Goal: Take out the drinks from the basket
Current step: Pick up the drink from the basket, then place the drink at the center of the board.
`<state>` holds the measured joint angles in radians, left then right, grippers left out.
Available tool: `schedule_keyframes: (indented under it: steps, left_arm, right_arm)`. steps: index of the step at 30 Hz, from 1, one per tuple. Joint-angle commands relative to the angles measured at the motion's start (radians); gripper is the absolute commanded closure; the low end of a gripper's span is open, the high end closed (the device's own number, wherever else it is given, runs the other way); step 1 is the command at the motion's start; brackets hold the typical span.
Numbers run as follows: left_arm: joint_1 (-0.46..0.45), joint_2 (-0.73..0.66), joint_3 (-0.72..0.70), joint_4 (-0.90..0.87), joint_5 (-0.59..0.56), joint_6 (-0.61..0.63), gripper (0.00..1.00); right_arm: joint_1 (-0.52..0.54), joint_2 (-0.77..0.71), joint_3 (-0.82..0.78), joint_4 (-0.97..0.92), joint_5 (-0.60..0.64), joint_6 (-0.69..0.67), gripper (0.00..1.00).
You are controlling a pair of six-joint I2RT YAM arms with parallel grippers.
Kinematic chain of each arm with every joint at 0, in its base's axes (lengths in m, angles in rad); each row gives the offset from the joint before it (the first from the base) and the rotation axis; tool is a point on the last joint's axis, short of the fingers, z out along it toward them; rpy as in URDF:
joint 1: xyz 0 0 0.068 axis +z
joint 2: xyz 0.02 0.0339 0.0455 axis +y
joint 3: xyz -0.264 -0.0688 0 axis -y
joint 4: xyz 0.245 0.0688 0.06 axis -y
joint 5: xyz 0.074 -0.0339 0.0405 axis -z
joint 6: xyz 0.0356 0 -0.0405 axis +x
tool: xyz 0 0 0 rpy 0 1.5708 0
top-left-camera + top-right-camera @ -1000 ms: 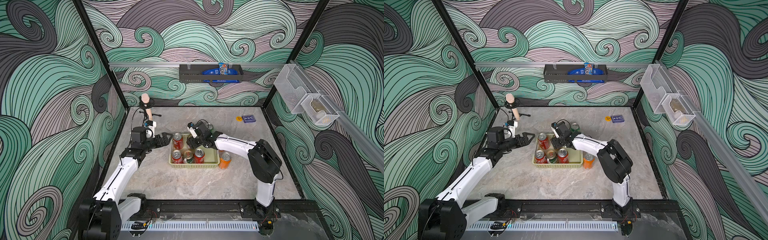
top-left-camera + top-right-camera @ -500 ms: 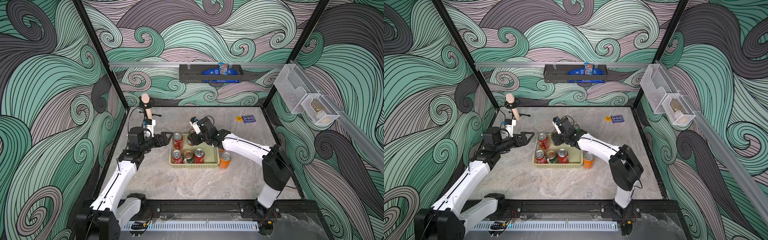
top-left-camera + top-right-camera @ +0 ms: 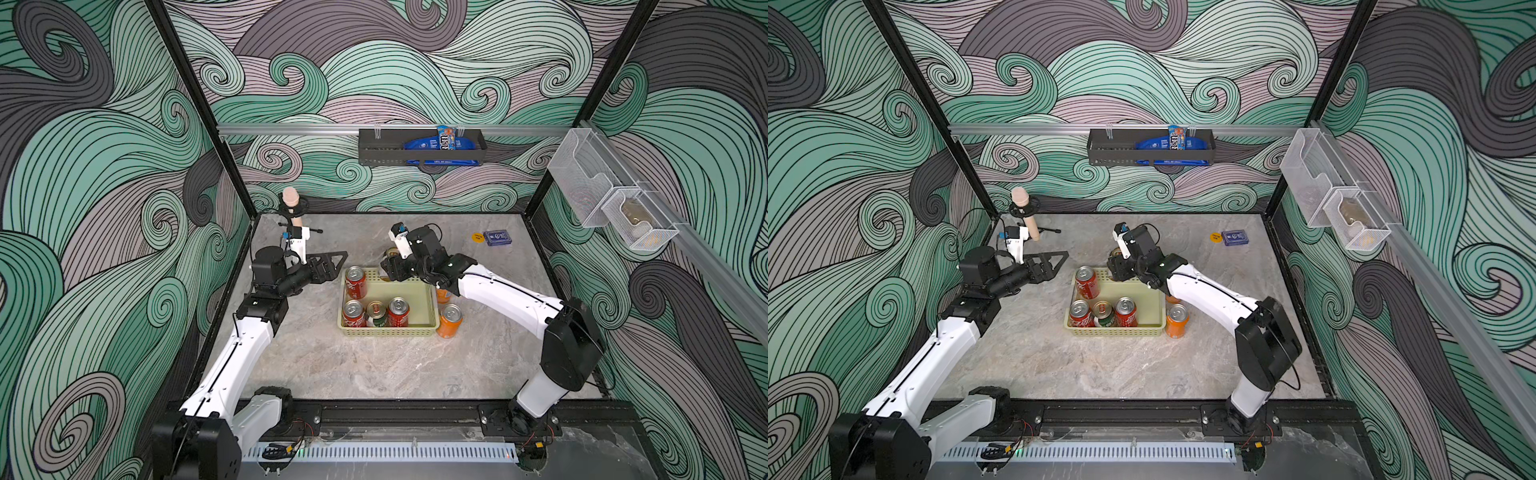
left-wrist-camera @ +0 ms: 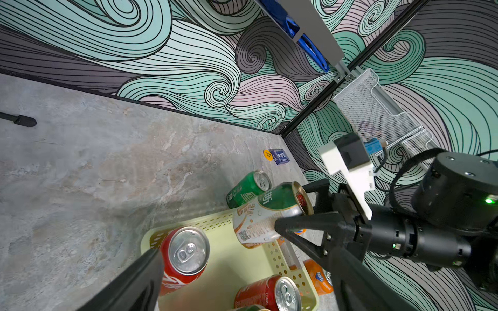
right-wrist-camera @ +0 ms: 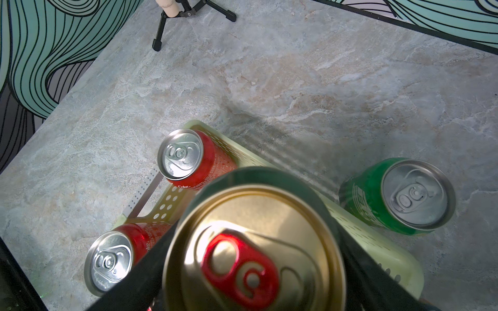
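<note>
Three red cans (image 3: 356, 282) (image 3: 353, 313) (image 3: 398, 311) and a dark green-and-white can (image 3: 376, 314) stand in the yellow-green basket (image 3: 390, 331); a matching can (image 4: 265, 215) hangs over its far rim in the right pincer (image 4: 292, 206); a bright green can (image 4: 248, 188) and two orange cans (image 3: 449, 321) (image 3: 444, 296) stand outside

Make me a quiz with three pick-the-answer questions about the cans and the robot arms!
1. How many cans stand inside the basket?
A. four
B. two
C. six

2. Where is the bright green can?
A. standing in the basket
B. lying on its side in the basket
C. standing on the table just outside the basket

3. What is the right gripper doing?
A. open and empty
B. shut on a dark green-and-white can
C. shut on the basket's rim

Answers:
1 A: four can tops show within its walls in both top views.
2 C: the right wrist view shows it upright on the table beyond the basket's wall.
3 B: the left wrist view shows it clamping that can's sides, raised over the basket's edge.
</note>
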<state>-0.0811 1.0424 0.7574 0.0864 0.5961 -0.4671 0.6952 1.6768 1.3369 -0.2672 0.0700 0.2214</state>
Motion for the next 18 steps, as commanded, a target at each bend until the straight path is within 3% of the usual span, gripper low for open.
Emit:
schedule_keyframes:
  steps: [1,18]
  left_arm:
    - [-0.008,0.015,0.046,0.073,0.025,-0.023,0.01]
    - [-0.010,0.034,0.017,0.102,0.021,-0.041,0.01]
  right_arm:
    - [-0.009,-0.043,0.065,0.069,-0.016,0.012,0.45]
    - [-0.060,0.042,0.178,0.048,-0.029,0.000,0.45]
